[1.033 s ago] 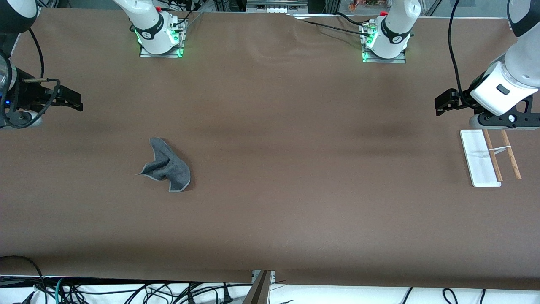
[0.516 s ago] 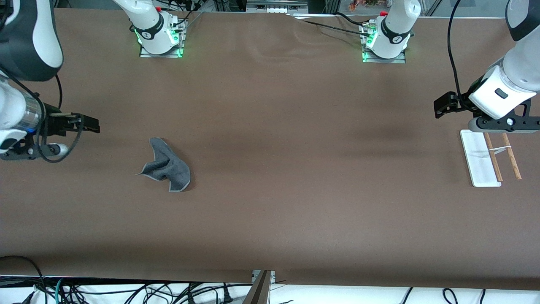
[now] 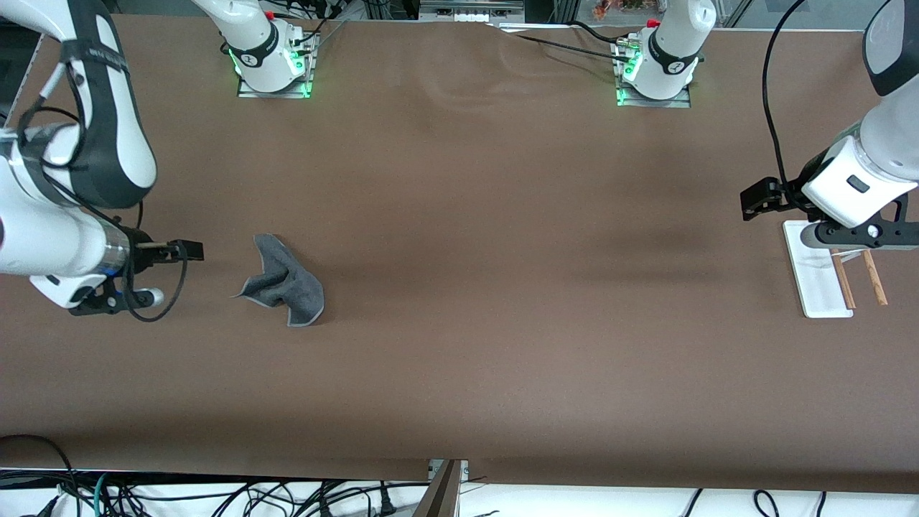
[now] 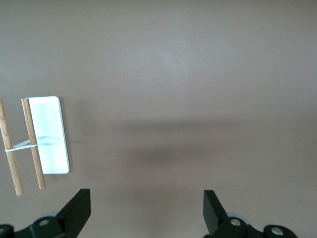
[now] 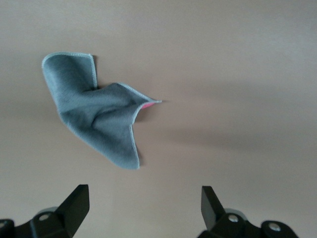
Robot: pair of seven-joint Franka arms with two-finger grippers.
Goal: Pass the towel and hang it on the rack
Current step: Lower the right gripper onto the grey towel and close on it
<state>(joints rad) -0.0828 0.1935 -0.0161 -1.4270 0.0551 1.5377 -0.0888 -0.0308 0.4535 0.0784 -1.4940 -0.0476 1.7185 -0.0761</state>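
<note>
Front view is hiding part of your rack (image 3: 818, 276) under the left gripper (image 3: 750, 199); the right gripper (image 3: 192, 250) is hovering beside the crumpled soft towel (image 3: 286, 281), both fingers spread.

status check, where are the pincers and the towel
Right pincer open, empty, beside the towel. Left pincer open, empty, by the rack. Towel crumpled flat on the table, untouched. Nothing in the way.

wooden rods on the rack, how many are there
2. Both belong to the rack at the left arm's end of the table, lying parallel beside its white base: one rod along the base's edge, the other rod just outside it. None looks hidden.
</note>
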